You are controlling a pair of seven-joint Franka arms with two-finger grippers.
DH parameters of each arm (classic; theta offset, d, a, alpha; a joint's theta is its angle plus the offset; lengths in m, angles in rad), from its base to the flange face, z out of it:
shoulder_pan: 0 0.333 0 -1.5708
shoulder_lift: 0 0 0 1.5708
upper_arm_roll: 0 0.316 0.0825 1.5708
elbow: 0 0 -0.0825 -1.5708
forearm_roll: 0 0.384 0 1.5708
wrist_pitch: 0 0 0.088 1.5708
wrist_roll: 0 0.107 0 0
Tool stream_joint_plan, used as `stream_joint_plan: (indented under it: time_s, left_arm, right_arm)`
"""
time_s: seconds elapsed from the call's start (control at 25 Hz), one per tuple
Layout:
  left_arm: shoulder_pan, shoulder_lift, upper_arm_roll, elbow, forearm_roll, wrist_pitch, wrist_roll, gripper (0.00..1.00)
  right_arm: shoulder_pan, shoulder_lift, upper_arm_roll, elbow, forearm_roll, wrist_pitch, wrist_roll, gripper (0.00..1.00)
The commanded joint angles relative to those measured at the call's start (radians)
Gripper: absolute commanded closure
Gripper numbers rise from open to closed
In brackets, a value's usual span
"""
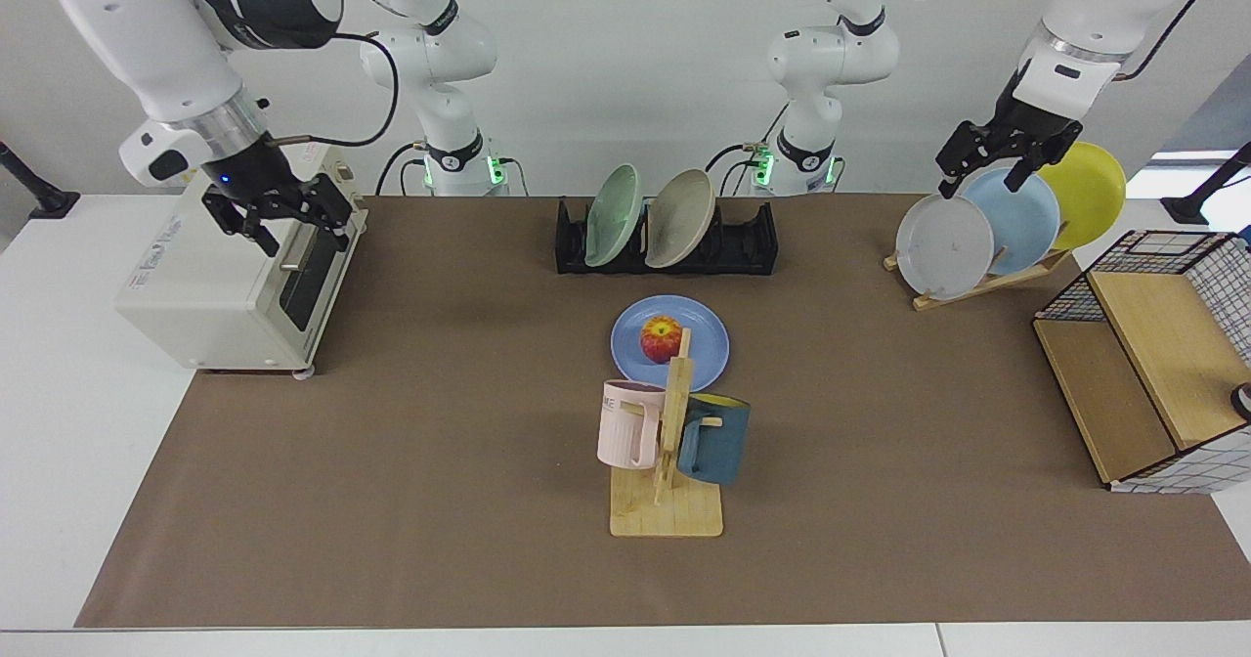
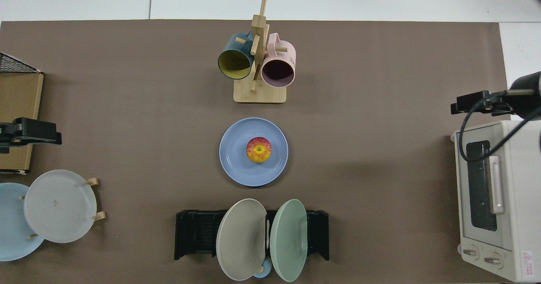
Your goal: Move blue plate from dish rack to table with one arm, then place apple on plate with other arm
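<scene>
The apple (image 1: 661, 338) sits on the blue plate (image 1: 709, 344) (flat on the desk (image 1: 440, 461)); right claw (image 1: 290, 222) and left claw (image 1: 982, 170) both gape empty.

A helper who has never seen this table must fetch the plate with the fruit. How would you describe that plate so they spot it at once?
Start at the black dish rack in the middle of the brown mat. The blue plate lies flat between it and the wooden mug tree. Unlike the rack's green and beige plates, it holds a red apple.
</scene>
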State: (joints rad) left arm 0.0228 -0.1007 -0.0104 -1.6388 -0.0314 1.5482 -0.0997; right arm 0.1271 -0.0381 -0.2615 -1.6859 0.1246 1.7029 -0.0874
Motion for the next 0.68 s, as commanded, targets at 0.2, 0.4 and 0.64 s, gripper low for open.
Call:
stream_joint_plan:
  time_s: [0.2,0.4,0.64]
  left_arm:
    - [0.005,-0.007,-0.003,0.002,-0.002,-0.008,0.003,0.0]
    - [0.005,-0.007,-0.003,0.002,-0.001,-0.008,0.003,0.0]
    - [0.005,-0.007,-0.003,0.002,-0.001,-0.008,0.003,0.0]
  right_arm:
    - [0.028,-0.006,0.044,-0.008,-0.148,0.003,0.077,0.0]
    - [0.034,-0.002,0.045,-0.014,-0.177,0.0,0.077,0.0]
    - [0.036,0.0,0.045,-0.014,-0.163,0.001,0.08,0.0]
